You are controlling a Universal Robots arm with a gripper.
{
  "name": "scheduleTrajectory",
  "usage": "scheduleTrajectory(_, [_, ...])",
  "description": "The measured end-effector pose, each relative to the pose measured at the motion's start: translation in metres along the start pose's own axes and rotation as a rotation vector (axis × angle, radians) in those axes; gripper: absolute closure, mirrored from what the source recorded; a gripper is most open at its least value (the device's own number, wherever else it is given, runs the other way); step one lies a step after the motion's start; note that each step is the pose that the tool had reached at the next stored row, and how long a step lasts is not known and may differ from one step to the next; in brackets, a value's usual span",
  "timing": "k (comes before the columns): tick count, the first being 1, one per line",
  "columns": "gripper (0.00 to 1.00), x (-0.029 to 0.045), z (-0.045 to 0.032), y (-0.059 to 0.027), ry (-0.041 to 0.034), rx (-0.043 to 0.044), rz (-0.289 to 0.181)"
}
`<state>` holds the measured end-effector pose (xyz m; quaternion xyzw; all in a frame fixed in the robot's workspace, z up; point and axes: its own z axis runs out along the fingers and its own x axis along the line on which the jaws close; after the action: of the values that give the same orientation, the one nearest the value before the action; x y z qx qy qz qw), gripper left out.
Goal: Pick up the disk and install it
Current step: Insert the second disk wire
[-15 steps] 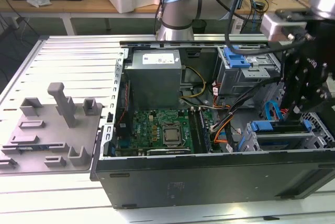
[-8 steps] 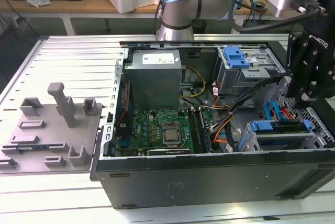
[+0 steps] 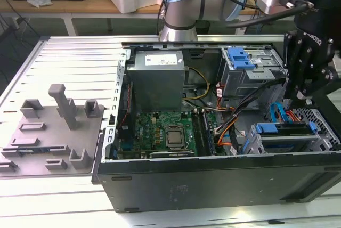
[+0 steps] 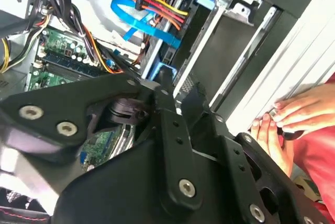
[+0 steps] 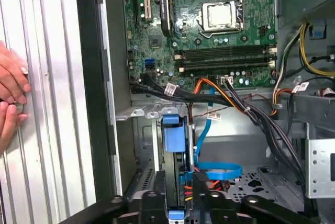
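Observation:
The disk (image 3: 282,130) sits edge-up in the grey drive cage (image 3: 319,141) at the front corner of the open computer case, on the exterior view's right. Its blue carrier bracket frames it. In the first wrist view the disk (image 5: 172,136) stands upright in the cage slot. My black gripper (image 3: 300,99) hangs just above the cage, a short way over the disk. Its fingers (image 5: 153,205) stand apart on either side of the disk's line, and I see nothing held between them. In the second wrist view the gripper (image 4: 178,85) hovers over the cage and its cables.
A blue data cable (image 5: 220,171) and orange-yellow power wires (image 4: 162,4) lie beside the cage. Farther back are a second cage with a blue latch (image 3: 240,57) and the grey power-supply box (image 3: 157,73). A person's hand (image 5: 10,93) rests on the slatted table. A grey fixture (image 3: 53,127) lies left.

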<state>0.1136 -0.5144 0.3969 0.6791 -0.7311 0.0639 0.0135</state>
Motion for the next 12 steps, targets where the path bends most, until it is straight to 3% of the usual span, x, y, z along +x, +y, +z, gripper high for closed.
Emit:
scheduleTrajectory(1, [0.65,0.0003,-0.0006,0.0034,0.0011,0.0037,0.0])
scheduleTrajectory(2, [0.78,0.0006,-0.001,0.0074,0.0024,0.0078,0.001])
scheduleTrajectory(4, [0.89,0.0011,-0.0014,0.0126,0.0044,0.0128,0.001])
scheduleTrajectory(6, [0.89,0.0018,-0.002,0.0222,0.0109,0.0207,0.001])
scheduleTrajectory(12, [0.89,0.0022,-0.0026,0.0296,0.016,0.0279,0.002])
